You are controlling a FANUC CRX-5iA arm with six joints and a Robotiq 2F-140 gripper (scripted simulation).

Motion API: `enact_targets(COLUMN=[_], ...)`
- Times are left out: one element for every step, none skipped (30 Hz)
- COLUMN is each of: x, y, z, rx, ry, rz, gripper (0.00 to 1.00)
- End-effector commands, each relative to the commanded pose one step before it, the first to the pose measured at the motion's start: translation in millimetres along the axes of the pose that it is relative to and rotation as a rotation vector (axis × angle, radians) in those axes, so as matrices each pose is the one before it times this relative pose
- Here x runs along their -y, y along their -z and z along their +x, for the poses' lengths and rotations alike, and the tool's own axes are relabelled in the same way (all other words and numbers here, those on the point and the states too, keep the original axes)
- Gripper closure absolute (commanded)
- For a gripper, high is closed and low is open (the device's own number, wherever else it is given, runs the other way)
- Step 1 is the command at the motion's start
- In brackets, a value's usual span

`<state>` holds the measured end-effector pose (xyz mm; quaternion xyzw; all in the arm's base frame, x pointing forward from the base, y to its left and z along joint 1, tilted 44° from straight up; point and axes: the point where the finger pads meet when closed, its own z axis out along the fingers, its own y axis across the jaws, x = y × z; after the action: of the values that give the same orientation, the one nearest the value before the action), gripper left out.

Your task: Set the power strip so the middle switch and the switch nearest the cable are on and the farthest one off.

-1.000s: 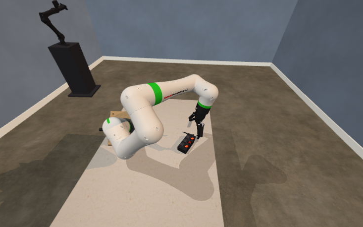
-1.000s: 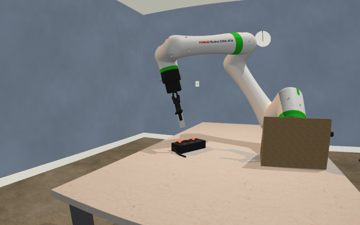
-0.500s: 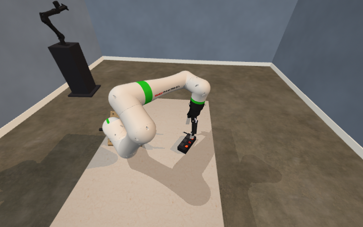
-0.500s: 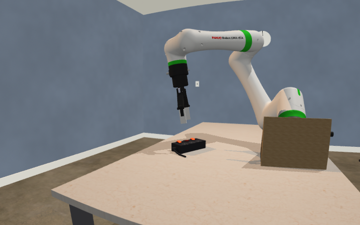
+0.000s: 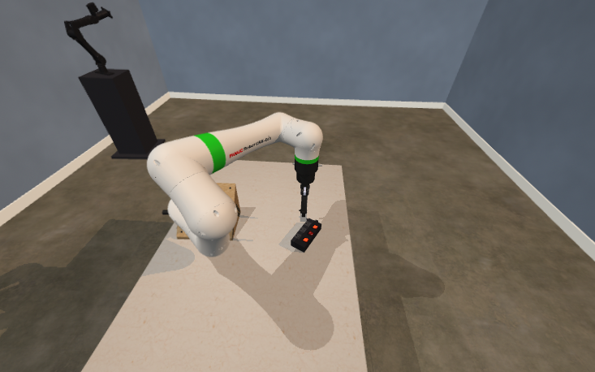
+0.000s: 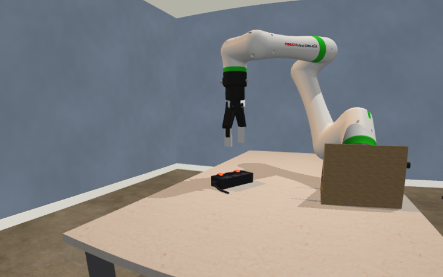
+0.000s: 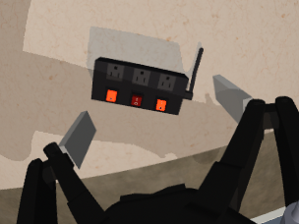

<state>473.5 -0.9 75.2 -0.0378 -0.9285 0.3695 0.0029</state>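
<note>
A black power strip (image 5: pixel 306 235) lies flat on the table with its sockets and switches facing up; it also shows in the exterior view (image 6: pixel 231 178) and in the wrist view (image 7: pixel 140 84). Its short cable (image 7: pixel 196 68) leaves one end. In the wrist view the switch nearest the cable (image 7: pixel 161 104) glows bright orange, the middle switch (image 7: pixel 137 100) is dark red, and the farthest switch (image 7: pixel 112 96) glows bright orange. My gripper (image 6: pixel 234 139) hangs pointing down, well above the strip, open and empty. It also shows in the top view (image 5: pixel 303 211) and in the wrist view (image 7: pixel 153 116).
A brown box (image 6: pixel 363 175) stands on the table at my base, to one side of the strip. A black pedestal with a dark arm (image 5: pixel 117 113) stands on the floor by the left wall. The table's edge runs close beyond the strip.
</note>
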Motion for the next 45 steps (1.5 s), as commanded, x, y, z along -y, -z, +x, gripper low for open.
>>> enact_targets(x=[-0.14,0.0,0.0,0.0,0.0,0.0,0.0,0.0,0.0,0.0,0.07,0.43,1.06,1.88,2.81,3.78,4.73,5.59,6.27,6.7,6.89,6.83,0.0,0.0,6.53,5.86,5.15,4.31,3.41,2.5,1.64,0.91,0.36,0.05,0.0,0.0,0.0,0.0,0.0,0.0,0.0,0.0,0.0,0.0,0.0], y=[0.68,0.0,0.0,0.0,0.0,0.0,0.0,0.0,0.0,0.0,-0.04,-0.27,-0.67,-1.17,-1.74,-2.31,-2.85,-3.34,-3.73,-4.01,-4.16,-4.18,0.0,0.0,-4.06,-3.82,-3.45,-2.97,-2.42,-1.83,-1.24,-0.71,-0.29,-0.04,0.0,0.0,0.0,0.0,0.0,0.0,0.0,0.0,0.0,0.0,0.0], z=[0.14,0.0,0.0,0.0,0.0,0.0,0.0,0.0,0.0,0.0,-0.03,-0.18,-0.44,-0.73,-0.99,-1.12,-1.08,-0.82,-0.35,0.22,0.57,0.94,0.0,0.0,1.28,2.0,2.06,1.98,1.78,1.46,1.06,0.65,0.28,0.05,0.0,0.0,0.0,0.0,0.0,0.0,0.0,0.0,0.0,0.0,0.0], rx=[0.00455,0.0,0.0,0.0,0.0,0.0,0.0,0.0,0.0,0.0,0.0,0.0,0.00001,0.00002,0.00002,0.00002,0.0,-0.00003,-0.00006,0.00007,0.00012,0.00008,0.0,0.0,-0.00052,-0.0005,-0.00052,-0.00044,-0.00041,-0.00041,-0.00038,-0.00027,-0.00008,0.00018,0.00045,0.00075,0.00106,0.00142,0.00076,0.0,0.0,0.0,0.0,0.0,0.0], ry=[-0.00269,0.0,0.0,0.0,0.0,0.0,0.0,0.0,0.0,0.0,0.00095,0.00609,0.01502,0.02638,0.03896,0.05172,0.06374,0.07429,0.07025,0.02928,0.03456,0.03804,0.0,0.0,0.11641,0.03513,0.03412,0.03668,0.03838,0.03901,0.03916,0.03921,0.03929,0.03941,0.03957,0.03971,0.03978,0.0398,0.01766,0.0,0.0,0.0,0.0,0.0,0.0], rz=[0.00074,0.0,0.0,0.0,0.0,0.0,0.0,0.0,0.0,0.0,0.0,0.00001,0.00002,0.00005,0.00009,0.00014,0.00022,0.00031,0.00044,0.00086,0.00134,0.00178,0.0,0.0,0.00334,0.00237,0.00208,0.00173,0.00146,0.0012,0.00088,0.00045,-0.00007,-0.00063,-0.00117,-0.00178,-0.00251,-0.00342,-0.00188,0.0,0.0,0.0,0.0,0.0,0.0], gripper=[0.0,0.0,0.0,0.0,0.0,0.0,0.0,0.0,0.0,0.0,0.0,0.0,0.0,0.0,0.0,0.0,0.0,0.0,0.0,0.0,0.0,0.0,0.0,0.0,0.0,0.0,0.0,0.0,0.0,0.0,0.0,0.0,0.0,0.0,1.0,1.0,1.0,1.0,1.0,1.0,1.0,1.0,1.0,1.0,1.0])
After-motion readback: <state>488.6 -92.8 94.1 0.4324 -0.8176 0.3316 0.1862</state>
